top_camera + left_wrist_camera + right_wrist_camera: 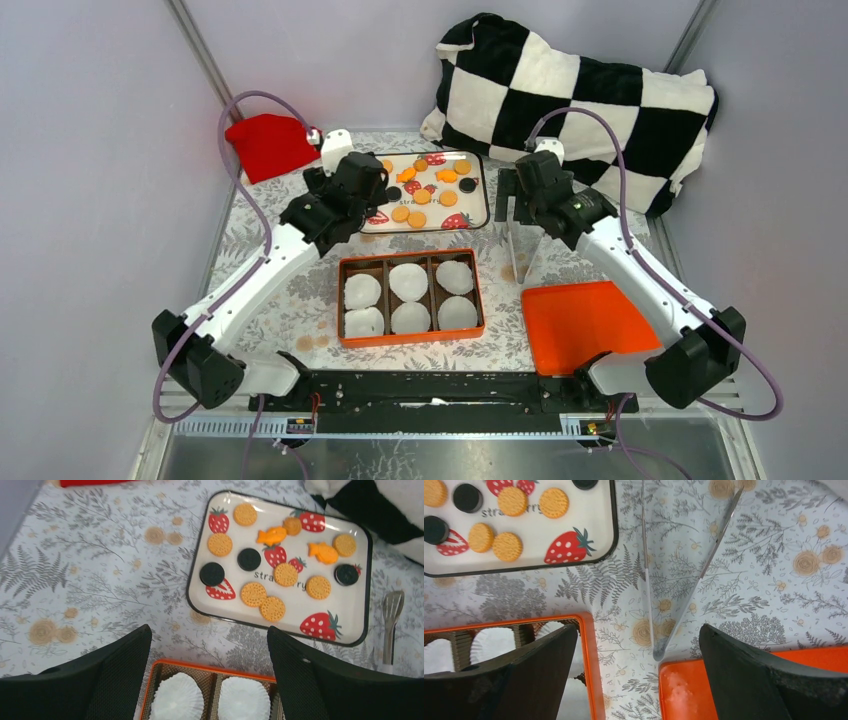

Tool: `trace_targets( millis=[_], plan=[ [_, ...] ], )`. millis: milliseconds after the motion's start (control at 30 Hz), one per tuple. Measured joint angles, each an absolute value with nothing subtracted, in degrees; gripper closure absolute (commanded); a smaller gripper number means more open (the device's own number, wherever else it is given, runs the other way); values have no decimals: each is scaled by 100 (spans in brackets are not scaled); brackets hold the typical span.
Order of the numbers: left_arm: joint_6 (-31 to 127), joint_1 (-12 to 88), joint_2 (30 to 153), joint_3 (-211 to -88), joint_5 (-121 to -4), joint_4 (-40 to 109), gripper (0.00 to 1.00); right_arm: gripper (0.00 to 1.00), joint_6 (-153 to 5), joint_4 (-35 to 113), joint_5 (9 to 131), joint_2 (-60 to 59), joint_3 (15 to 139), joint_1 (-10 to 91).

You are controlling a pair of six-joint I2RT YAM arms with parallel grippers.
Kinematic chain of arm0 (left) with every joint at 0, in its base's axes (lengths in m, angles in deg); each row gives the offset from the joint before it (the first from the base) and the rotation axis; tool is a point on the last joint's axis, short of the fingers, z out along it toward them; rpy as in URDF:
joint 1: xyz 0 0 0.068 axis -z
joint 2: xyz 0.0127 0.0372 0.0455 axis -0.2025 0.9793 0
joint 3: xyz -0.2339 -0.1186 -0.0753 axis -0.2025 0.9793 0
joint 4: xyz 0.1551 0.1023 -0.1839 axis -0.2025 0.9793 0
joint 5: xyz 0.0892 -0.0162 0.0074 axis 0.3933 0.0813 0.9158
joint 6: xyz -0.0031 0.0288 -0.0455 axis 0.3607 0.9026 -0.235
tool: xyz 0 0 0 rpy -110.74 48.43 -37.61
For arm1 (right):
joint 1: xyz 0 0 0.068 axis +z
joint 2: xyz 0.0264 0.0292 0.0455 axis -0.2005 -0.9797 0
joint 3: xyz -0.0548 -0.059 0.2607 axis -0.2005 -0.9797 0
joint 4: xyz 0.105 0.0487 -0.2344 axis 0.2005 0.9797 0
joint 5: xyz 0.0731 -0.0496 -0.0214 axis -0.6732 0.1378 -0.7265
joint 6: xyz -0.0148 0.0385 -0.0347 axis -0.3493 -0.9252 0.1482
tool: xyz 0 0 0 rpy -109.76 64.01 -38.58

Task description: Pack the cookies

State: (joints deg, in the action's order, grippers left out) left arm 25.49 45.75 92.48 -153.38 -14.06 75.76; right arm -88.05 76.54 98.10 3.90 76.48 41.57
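Overhead, we are seeing cookies (286, 574) on the tray (350, 607), cups (408, 282) in the box (410, 339), left gripper (209, 632) and right gripper (638, 629) gaping, empty.

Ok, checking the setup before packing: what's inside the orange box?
The orange box holds six white paper cups, two per compartment, with no cookies in them. Its floor beneath the cups is hidden.

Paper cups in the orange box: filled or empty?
Empty: all six paper cups show plain white; the cookies lie on the strawberry tray.
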Motion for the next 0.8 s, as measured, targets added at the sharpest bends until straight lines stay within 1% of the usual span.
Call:
trace_targets(
  millis=[133, 300, 600, 800],
  plan=[
    [2525, 4575, 9454, -15209, -1720, 7513, 10, 0, -8856, 7294, 9795, 331, 7051, 4154],
    [2525, 4575, 9539, -15080, -2039, 7500, 9, 0, -9059, 7034, 9522, -56, 6249, 4104],
    [2532, 4575, 9183, -14815, -2241, 7371, 9, 0, -9203, 6638, 8993, -952, 6183, 3374],
    [2529, 4575, 8942, -14634, -2317, 7325, 9, 0, -9251, 6317, 8702, -1614, 6179, 3195]
  ],
)
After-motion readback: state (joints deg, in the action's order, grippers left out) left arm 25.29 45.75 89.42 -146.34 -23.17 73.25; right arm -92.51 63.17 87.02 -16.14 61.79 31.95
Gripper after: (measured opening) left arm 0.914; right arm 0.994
